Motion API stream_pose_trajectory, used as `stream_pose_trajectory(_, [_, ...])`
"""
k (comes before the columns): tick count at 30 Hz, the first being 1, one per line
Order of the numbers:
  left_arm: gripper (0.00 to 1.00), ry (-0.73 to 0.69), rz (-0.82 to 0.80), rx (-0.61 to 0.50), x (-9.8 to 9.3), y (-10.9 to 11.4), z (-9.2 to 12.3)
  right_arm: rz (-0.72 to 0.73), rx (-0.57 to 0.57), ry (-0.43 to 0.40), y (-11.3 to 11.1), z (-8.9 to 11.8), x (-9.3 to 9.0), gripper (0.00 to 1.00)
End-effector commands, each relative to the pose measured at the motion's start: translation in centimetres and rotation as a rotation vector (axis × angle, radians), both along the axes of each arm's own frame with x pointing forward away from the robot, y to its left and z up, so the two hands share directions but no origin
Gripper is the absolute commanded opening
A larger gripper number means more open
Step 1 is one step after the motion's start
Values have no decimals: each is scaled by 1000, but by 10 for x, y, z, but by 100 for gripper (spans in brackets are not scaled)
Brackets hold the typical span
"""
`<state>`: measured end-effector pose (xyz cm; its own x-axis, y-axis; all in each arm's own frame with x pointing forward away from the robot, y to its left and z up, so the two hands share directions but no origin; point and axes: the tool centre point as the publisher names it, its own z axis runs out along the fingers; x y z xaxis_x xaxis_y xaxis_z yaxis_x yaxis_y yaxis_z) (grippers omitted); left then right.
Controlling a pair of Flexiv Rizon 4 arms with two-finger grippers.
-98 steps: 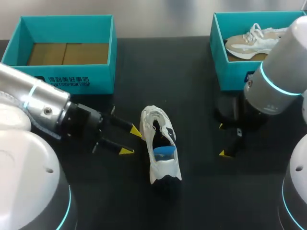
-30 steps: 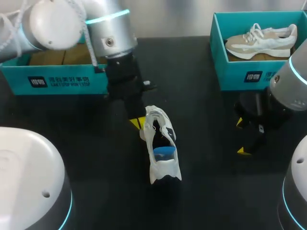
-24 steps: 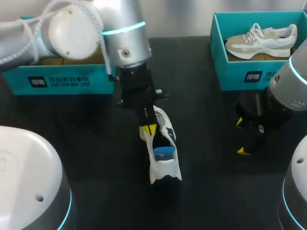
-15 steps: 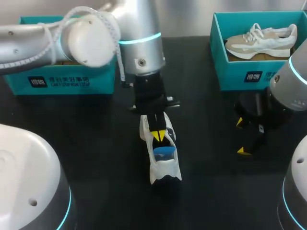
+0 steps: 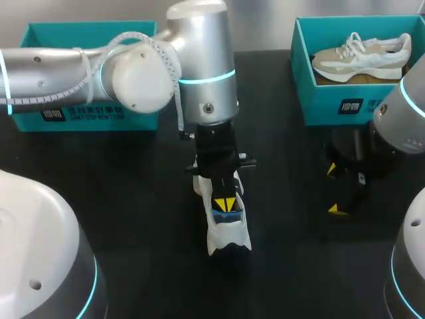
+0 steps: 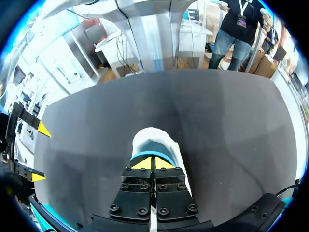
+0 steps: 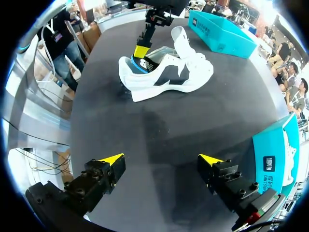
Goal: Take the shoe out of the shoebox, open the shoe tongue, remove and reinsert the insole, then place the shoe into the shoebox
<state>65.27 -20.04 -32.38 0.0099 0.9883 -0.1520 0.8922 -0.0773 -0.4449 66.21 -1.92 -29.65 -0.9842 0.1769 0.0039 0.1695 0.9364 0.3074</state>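
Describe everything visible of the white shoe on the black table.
The white trainer with black side panels stands upright on its sole on the black table, heel towards the robot. Its tongue is lifted, exposing a blue insole. The left end effector, tips together, sits in the opening at the insole.

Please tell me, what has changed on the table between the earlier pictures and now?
The left gripper, at first open beside the white shoe, swung round behind it and came down, fingers shut, into its opening at the blue insole; whether it grips the insole I cannot tell. The right gripper shifted slightly rightward early on and is still open. The white shoe and the beige shoe stayed in place.
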Motion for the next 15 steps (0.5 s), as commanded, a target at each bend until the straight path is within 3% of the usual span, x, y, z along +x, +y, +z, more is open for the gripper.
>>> stream_pose_trajectory(1, [0, -3, 0, -6, -4, -2, -10, -2, -3, -2, 0, -1, -1, 100])
stream_pose_trajectory(15, [0, -42, 13, -19, -17, -4, -27, -2, -3, -2, 0, -1, -1, 100])
